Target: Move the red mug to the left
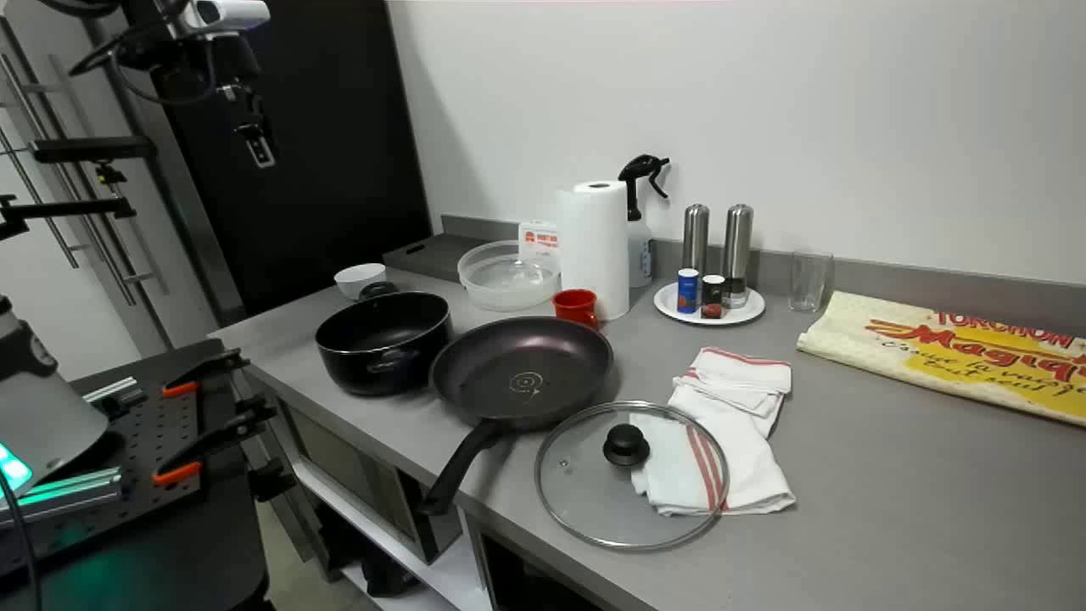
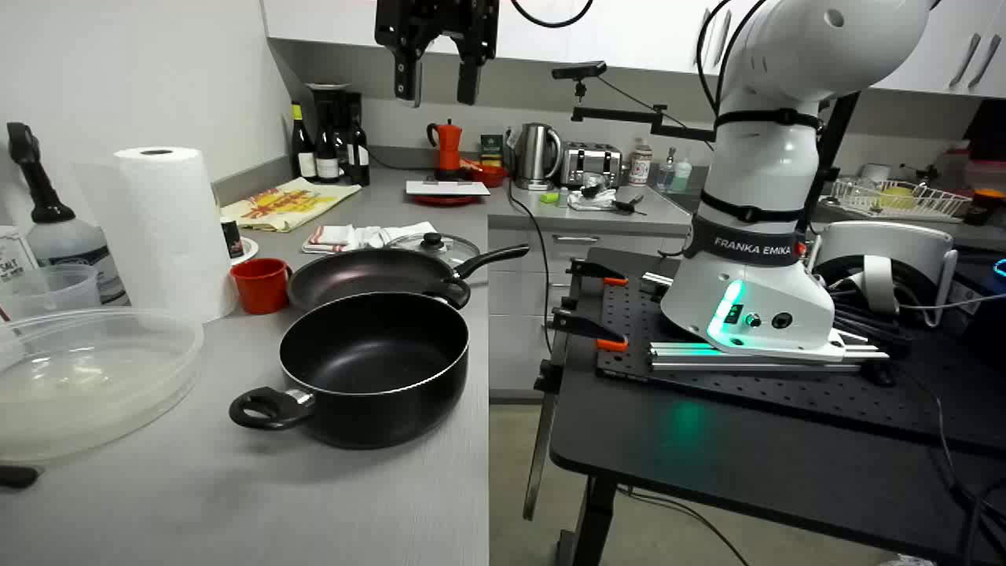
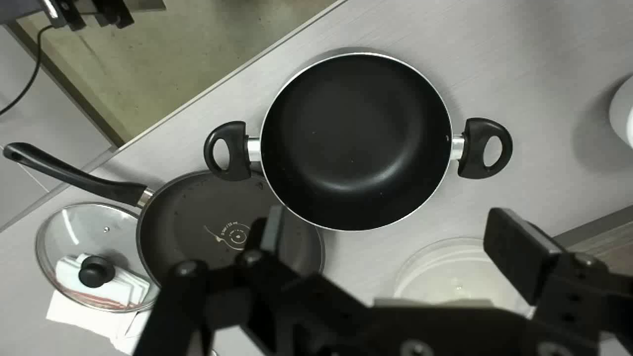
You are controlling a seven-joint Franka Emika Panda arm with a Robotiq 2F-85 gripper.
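The red mug (image 1: 573, 309) stands upright on the grey counter, beside the paper towel roll and behind the frying pan in an exterior view. It also shows in an exterior view (image 2: 261, 286), between the paper towel roll and the frying pan, its handle toward the pan. The mug is not visible in the wrist view. My gripper (image 2: 438, 93) is open and empty, high above the counter and apart from the mug. It also shows high at the upper left in an exterior view (image 1: 261, 151). In the wrist view its fingers (image 3: 389, 225) are spread wide above the pot.
A black pot (image 2: 373, 401), a frying pan (image 1: 522, 373) and a glass lid (image 1: 585, 501) stand along the front edge. A paper towel roll (image 1: 594, 246) and clear plastic container (image 1: 507, 288) stand close to the mug. A white bowl (image 1: 361, 278) is beyond the pot.
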